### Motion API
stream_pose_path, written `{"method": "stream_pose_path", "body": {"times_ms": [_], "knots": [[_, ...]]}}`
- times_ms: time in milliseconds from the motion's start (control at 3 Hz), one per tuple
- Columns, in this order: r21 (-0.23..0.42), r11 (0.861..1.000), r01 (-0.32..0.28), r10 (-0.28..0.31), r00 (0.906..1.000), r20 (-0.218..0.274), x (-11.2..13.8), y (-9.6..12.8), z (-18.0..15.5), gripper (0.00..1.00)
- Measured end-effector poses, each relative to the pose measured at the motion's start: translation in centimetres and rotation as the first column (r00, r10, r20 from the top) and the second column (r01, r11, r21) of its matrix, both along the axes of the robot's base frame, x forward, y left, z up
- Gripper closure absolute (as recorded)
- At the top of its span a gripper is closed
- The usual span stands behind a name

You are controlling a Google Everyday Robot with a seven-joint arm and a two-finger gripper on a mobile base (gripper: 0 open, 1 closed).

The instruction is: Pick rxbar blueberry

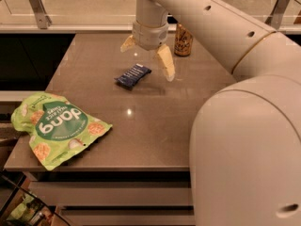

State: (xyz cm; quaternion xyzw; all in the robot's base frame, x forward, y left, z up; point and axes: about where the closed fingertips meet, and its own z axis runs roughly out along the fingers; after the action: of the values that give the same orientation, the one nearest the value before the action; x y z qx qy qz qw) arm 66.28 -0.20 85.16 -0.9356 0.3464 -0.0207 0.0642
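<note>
The rxbar blueberry (133, 76) is a small flat dark navy bar with white lettering, lying at an angle on the brown table (155, 121) a little behind its middle. My gripper (146, 55) hangs above the table just behind and right of the bar, with its two cream fingers spread wide. It is open and empty. One fingertip (166, 66) hangs just right of the bar, and the other is behind it. The gripper does not touch the bar.
An orange-gold drink can (183, 40) stands at the back, right of the gripper and partly hidden by my arm. A large green snack bag (59, 127) lies at the table's front left corner. My white arm fills the right side.
</note>
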Motion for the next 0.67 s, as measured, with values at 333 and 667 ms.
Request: {"method": "stream_pose_path", "body": {"times_ms": [333, 667], "knots": [[-0.015, 0.999, -0.041, 0.041, 0.999, -0.018, 0.3, 1.4, -1.2, 0.0], [-0.03, 0.996, -0.078, 0.078, 0.9965, -0.031, 0.5, 2.7, -1.9, 0.0]]}}
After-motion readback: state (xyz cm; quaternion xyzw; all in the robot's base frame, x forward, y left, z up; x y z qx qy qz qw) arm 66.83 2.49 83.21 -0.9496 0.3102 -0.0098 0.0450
